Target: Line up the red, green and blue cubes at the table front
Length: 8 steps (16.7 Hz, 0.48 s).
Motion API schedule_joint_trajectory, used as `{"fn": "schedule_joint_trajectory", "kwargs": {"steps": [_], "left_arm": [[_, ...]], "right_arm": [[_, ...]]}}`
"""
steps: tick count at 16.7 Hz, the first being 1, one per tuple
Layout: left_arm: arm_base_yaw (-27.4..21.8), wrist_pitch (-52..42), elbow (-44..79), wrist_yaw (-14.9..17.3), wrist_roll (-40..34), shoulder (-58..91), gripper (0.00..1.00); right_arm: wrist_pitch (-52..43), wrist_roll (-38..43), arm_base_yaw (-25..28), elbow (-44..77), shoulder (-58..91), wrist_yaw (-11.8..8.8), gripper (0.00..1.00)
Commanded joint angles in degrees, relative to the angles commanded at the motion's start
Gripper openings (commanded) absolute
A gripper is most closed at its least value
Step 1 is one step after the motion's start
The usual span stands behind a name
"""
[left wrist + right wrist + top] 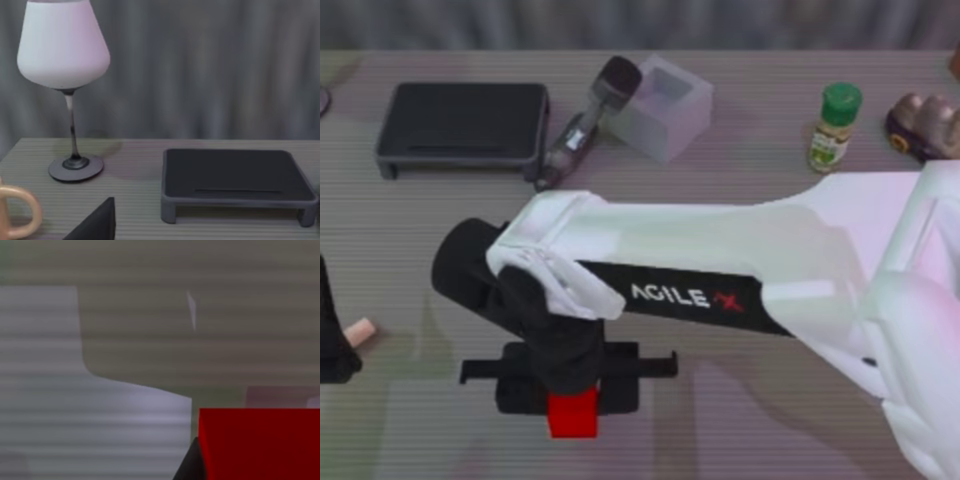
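From above, the right arm (pixel 720 270) stretches from the right edge across the striped table (pixel 770 420) toward its front left part. The right gripper (pixel 570 395) points down over the red cube (pixel 572 413), which sits near the front edge, left of centre; the black gripper body covers the cube's far side, so whether the jaws are clamped on it cannot be told. No green or blue cube shows here. The left gripper (pixel 335 345) is parked at the left edge, beside a small pinkish object (pixel 360 331). Along the back stand a black flat stand (pixel 463 125), a dark microphone (pixel 588 120), a pale lilac hollow box (pixel 665 105), a green-capped seasoning bottle (pixel 835 126) and a brown object (pixel 925 125).

The left wrist view shows a wine glass (pixel 65 75), the black stand (pixel 235 185), a tan cup handle (pixel 20 210) and one dark finger tip (pixel 97 222).

The right wrist view shows the red cube (pixel 260 442) close up against a dark finger (pixel 192 465), with tabletop beyond.
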Motion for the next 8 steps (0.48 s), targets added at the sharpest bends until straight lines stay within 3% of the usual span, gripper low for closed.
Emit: {"fn": "schedule_joint_trajectory", "kwargs": {"steps": [8], "left_arm": [[0.00, 0.00, 0.00, 0.00, 0.00, 0.00, 1.00]], "right_arm": [[0.00, 0.00, 0.00, 0.00, 0.00, 0.00, 0.60]]}}
